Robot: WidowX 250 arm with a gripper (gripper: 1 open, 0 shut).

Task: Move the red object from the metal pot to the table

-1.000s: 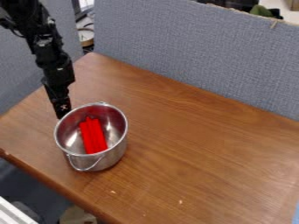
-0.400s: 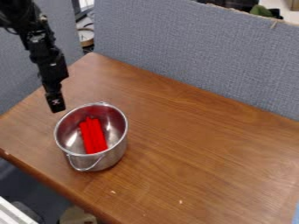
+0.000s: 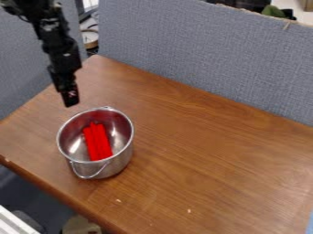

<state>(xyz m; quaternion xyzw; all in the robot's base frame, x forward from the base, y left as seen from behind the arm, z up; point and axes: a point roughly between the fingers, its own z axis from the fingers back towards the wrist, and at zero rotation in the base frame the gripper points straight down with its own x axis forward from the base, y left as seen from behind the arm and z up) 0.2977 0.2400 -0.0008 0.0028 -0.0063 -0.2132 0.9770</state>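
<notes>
The metal pot [image 3: 73, 155] stands on the left part of the table [image 3: 208, 146], its thin wire handle hanging over the front. Inside it the red object [image 3: 95, 140] lies lengthwise along the bottom. My gripper [image 3: 69, 98] hangs from the dark arm at the upper left and points down. It is just above and behind the pot's far-left rim, clear of the pot. Its jaws look open, with nothing between them.
A grey partition wall [image 3: 196, 41] runs along the back of the table. The table's rounded front-left edge [image 3: 25, 169] lies close to the pot. Bare wood stretches to the right of the pot.
The gripper has lifted away from the pot's left rim and shifted up and slightly right in the picture. Pot and red object have not moved.
</notes>
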